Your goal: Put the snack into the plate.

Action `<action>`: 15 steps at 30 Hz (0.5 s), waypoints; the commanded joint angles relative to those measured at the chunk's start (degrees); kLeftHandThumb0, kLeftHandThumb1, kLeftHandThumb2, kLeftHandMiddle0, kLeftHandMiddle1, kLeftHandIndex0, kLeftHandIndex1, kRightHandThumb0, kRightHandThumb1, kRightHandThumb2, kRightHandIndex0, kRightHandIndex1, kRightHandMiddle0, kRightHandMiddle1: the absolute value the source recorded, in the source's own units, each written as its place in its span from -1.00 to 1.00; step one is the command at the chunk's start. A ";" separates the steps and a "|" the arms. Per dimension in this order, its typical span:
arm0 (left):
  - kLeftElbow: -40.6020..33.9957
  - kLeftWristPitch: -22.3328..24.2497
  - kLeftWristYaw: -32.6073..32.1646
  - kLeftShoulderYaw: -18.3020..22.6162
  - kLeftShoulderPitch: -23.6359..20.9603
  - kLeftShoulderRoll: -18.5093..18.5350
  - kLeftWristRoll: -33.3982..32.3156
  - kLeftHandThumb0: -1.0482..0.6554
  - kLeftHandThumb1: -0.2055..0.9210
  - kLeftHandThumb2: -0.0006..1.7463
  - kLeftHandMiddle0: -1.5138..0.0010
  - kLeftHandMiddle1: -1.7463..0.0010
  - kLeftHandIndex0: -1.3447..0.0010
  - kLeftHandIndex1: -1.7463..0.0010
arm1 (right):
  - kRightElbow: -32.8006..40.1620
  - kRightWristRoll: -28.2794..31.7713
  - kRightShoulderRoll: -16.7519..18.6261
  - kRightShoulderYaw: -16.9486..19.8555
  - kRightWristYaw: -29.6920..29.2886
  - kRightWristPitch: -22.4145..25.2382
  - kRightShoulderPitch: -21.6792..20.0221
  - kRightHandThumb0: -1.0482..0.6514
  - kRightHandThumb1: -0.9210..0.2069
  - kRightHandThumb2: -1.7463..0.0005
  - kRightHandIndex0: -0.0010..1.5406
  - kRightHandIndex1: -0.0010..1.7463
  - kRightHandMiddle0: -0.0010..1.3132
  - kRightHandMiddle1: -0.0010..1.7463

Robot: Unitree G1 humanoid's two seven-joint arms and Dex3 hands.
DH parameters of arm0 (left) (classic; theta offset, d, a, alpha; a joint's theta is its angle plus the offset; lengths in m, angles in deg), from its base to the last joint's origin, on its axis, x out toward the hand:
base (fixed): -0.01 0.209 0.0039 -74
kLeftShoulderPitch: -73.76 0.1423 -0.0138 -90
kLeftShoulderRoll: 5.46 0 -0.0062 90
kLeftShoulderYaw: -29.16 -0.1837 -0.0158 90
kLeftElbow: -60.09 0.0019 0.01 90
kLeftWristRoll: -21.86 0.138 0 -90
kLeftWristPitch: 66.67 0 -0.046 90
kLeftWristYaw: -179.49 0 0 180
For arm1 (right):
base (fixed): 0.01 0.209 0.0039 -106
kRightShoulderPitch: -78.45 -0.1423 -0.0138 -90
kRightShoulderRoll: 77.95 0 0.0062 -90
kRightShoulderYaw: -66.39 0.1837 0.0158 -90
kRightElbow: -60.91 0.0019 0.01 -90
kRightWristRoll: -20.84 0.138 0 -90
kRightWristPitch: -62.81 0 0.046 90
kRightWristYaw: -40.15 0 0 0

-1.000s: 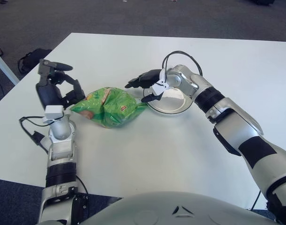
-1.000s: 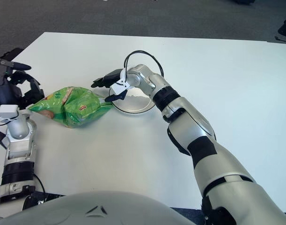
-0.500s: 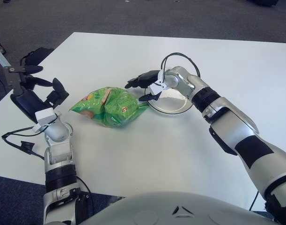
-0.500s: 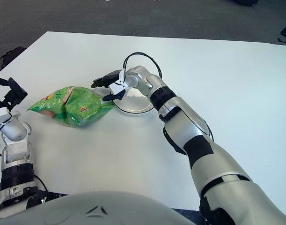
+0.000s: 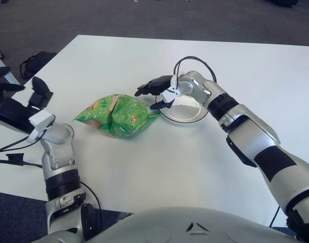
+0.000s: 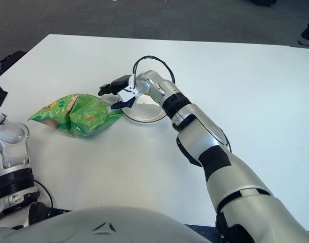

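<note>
Snack (image 5: 116, 116) edge touches plate (image 5: 183, 114) rim, right hand (image 5: 157, 93) above

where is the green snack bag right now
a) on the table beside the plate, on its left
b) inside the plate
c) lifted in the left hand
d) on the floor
a: the green snack bag lies on the white table just left of the plate, with the right hand open at its right end and the left hand off to the left, holding nothing.
</note>
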 commanded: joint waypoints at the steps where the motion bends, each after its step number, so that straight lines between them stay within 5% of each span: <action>1: 0.87 1.96 0.38 -0.10 -3.02 1.60 -1.99 -0.25 0.34 0.17 -0.04 -1.00 0.36 -1.00 | 0.18 -0.26 -0.47 0.68 -0.42 -0.06 -0.97 -0.28 -1.00 -0.22 -0.96 -0.99 -1.00 -0.53; 9: -3.83 4.54 14.53 -5.20 -0.86 0.49 -13.56 -0.25 0.38 0.14 -0.09 -1.00 0.38 -1.00 | 0.75 -0.05 -0.99 1.05 -2.73 -3.52 -1.15 -0.26 -1.00 -0.21 -0.98 -1.00 -1.00 -0.57; 15: -4.83 2.17 24.46 -7.48 2.10 2.36 -19.54 -0.24 0.42 0.11 -0.17 -0.94 0.40 -1.00 | 1.23 0.70 -0.91 2.32 -5.66 -6.10 -0.71 -0.27 -1.00 -0.22 -0.96 -0.99 -1.00 -0.55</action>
